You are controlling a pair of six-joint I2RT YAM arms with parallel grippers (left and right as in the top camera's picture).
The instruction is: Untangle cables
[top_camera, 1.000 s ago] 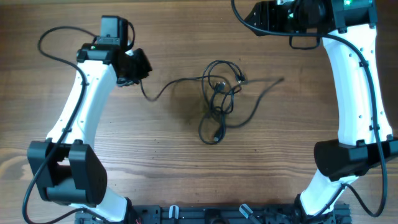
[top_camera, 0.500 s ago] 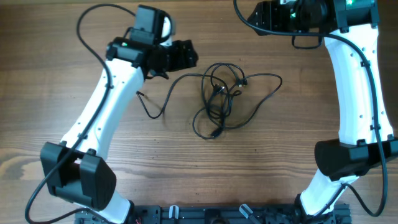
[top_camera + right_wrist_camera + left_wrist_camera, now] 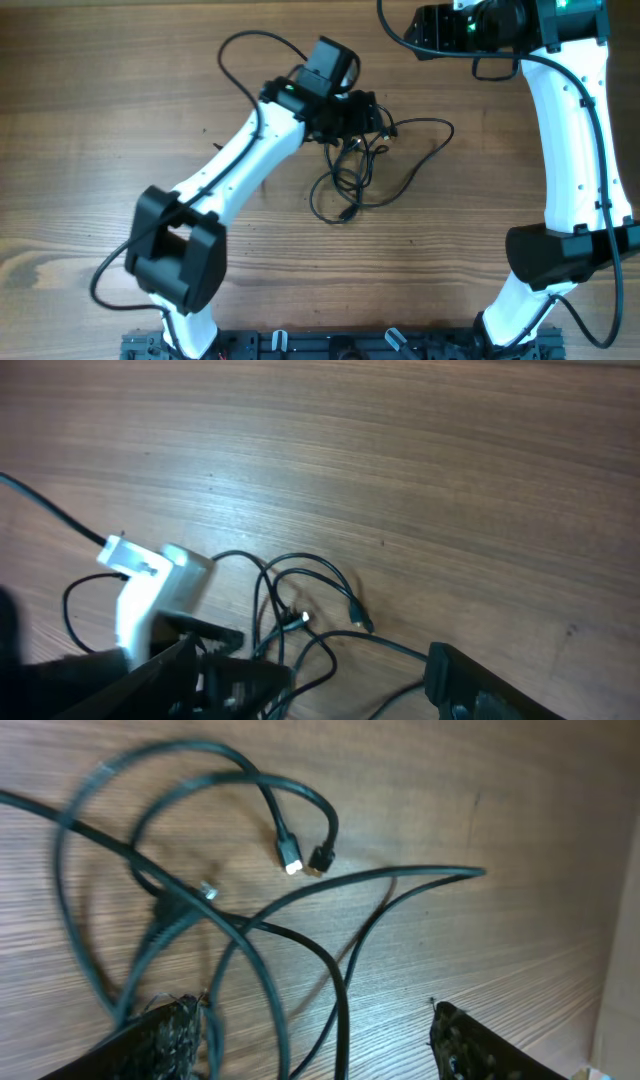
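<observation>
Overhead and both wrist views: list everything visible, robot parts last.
cables: several, exact count unclear, black, tangled mid-table
plug ends: at least two, metal-tipped, side by side in the tangle
table: one, brown wood, under everything
left arm: one, white and black, stretched to the tangle
right arm: one, white and black, right edge
left gripper: one, black, open above the tangle
right gripper: one, black, open, clear of the cables

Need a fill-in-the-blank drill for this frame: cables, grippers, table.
1. The cables lie tangled on a ___ table.
2. The left gripper hangs over them, jaws ___.
3. The right gripper holds ___.
4. Left wrist view: ___ plug ends lie side by side.
Missing: wooden; open; nothing; two.
</observation>
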